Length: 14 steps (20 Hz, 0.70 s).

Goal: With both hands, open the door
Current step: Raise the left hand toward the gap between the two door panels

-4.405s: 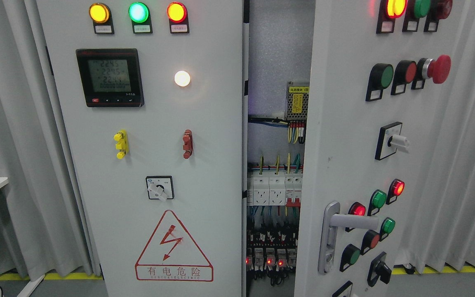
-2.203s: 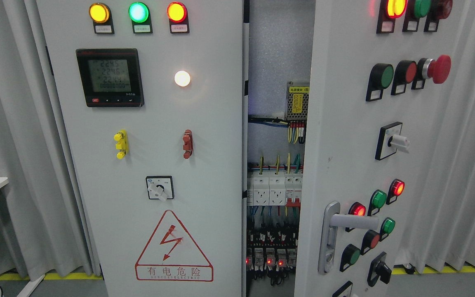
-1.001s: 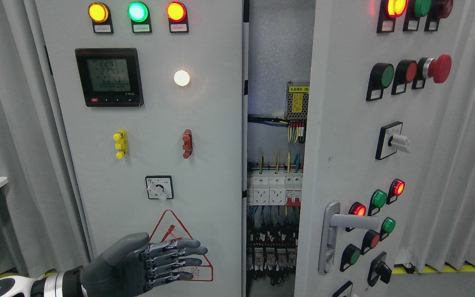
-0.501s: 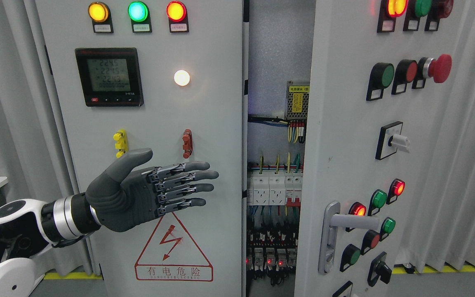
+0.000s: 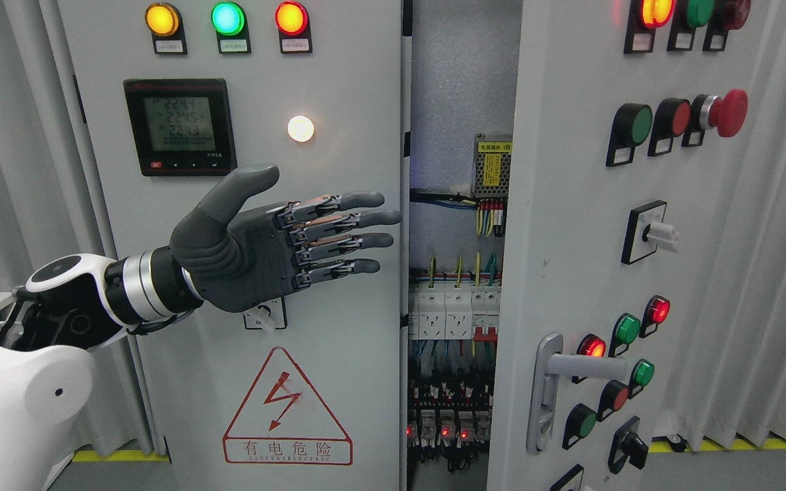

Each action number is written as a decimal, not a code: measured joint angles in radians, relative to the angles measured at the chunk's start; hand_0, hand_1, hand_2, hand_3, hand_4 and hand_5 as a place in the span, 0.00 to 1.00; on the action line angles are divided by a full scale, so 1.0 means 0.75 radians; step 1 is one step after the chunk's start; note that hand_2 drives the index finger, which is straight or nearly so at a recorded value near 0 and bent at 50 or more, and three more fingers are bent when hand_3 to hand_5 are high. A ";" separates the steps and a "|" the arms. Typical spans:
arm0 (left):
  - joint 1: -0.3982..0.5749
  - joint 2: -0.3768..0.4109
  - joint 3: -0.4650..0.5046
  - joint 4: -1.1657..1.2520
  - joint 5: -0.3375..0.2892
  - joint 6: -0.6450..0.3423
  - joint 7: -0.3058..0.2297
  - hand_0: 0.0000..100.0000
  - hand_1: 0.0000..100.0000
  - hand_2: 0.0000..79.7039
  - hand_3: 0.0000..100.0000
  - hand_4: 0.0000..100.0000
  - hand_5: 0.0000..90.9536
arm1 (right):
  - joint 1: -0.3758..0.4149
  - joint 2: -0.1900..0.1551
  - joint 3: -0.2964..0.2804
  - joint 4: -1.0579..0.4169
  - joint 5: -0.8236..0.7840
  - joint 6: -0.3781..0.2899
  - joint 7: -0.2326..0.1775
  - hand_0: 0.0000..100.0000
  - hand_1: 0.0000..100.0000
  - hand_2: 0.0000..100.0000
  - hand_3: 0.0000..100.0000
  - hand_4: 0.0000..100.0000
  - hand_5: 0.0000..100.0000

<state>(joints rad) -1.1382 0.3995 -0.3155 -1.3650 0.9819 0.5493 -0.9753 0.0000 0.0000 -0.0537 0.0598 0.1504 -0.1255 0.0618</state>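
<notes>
Wires and breakers [image 5: 458, 320] fill the open cabinet at centre frame, between left door [image 5: 338, 382] and right door [image 5: 557, 239]. Left hand [image 5: 263, 242] is spread flat, holding nothing.

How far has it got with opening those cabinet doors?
The right door already stands ajar, showing the wiring inside. The left door looks shut. The left hand, fingers spread, reaches toward that door's inner edge without gripping anything. Left to do: swing both doors wide; the right hand isn't visible.
</notes>
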 measured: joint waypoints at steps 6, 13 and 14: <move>-0.154 -0.003 -0.229 0.136 0.153 -0.119 0.001 0.30 0.00 0.03 0.03 0.04 0.00 | 0.000 0.000 0.000 0.000 0.000 0.000 0.000 0.22 0.00 0.00 0.00 0.00 0.00; -0.230 -0.027 -0.406 0.235 0.231 -0.147 0.002 0.30 0.00 0.03 0.03 0.04 0.00 | 0.000 0.000 0.000 0.000 0.000 0.000 0.000 0.22 0.00 0.00 0.00 0.00 0.00; -0.241 -0.033 -0.427 0.245 0.237 -0.152 0.002 0.30 0.00 0.03 0.03 0.04 0.00 | 0.000 0.000 0.000 0.000 0.000 0.000 0.000 0.22 0.00 0.00 0.00 0.00 0.00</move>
<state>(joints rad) -1.3186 0.3751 -0.6358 -1.1815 1.1595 0.4351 -0.9739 0.0000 0.0000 -0.0537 0.0597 0.1503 -0.1255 0.0618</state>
